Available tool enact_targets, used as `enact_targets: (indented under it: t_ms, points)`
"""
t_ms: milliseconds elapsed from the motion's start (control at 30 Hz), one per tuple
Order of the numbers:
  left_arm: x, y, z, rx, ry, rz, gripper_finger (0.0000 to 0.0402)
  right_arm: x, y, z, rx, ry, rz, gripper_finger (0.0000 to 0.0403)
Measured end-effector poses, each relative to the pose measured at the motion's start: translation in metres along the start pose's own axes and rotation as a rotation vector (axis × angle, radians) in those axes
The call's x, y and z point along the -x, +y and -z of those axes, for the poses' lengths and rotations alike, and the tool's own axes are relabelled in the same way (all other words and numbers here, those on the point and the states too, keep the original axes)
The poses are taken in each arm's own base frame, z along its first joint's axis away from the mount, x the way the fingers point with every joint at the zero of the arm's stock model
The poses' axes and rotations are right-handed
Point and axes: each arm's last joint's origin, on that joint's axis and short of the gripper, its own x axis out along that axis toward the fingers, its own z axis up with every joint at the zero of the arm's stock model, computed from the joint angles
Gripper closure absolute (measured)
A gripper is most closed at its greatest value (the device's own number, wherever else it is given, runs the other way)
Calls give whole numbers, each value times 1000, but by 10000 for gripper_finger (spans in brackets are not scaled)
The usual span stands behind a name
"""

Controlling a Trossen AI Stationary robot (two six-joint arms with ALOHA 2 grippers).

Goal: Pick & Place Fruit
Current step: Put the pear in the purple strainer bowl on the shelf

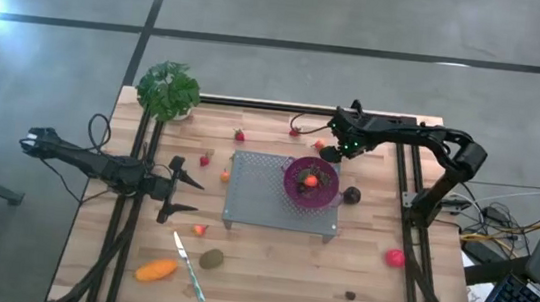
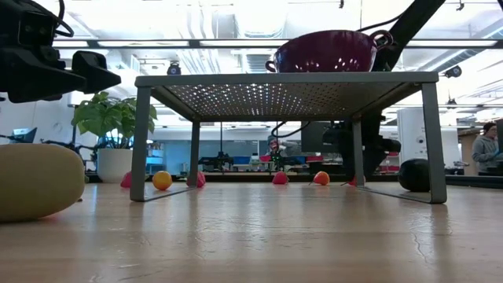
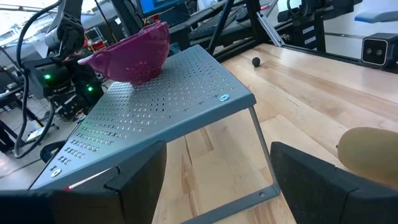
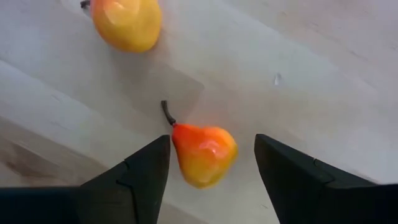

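Observation:
My right gripper (image 1: 332, 152) is low over the table's far side, behind the purple bowl (image 1: 310, 182), and it is open. In the right wrist view its fingers (image 4: 146, 168) stand on either side of a small orange-red pear (image 4: 204, 154) that lies on its side on the wood. A yellow-orange fruit (image 4: 126, 23) lies just beyond. The bowl holds a couple of fruit pieces and sits on a grey perforated rack (image 1: 256, 185). My left gripper (image 1: 187, 194) waits open, left of the rack. Strawberries (image 1: 239, 135), a dark round fruit (image 1: 352, 194), a brown-green oval (image 1: 211, 259), an elongated orange piece (image 1: 156, 271) and a pink-red ball (image 1: 396, 257) rest on the table.
A potted plant (image 1: 168, 90) stands at the far left corner. A slim knife (image 1: 189, 266) lies near the front, between the orange piece and the oval. A small dark piece (image 1: 350, 295) sits by the near edge. Bare wood shows in front of the rack.

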Motion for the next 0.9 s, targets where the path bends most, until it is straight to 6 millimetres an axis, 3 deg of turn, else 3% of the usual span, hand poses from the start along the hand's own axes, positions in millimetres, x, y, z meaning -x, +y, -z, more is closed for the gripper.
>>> enact_targets:
  t_ms: [667,900]
  points:
    - [0,0,0,0,0,0,110,0,0,0,32,2,1,270]
    - [0,0,0,0,0,0,110,0,0,0,60,3,1,274]
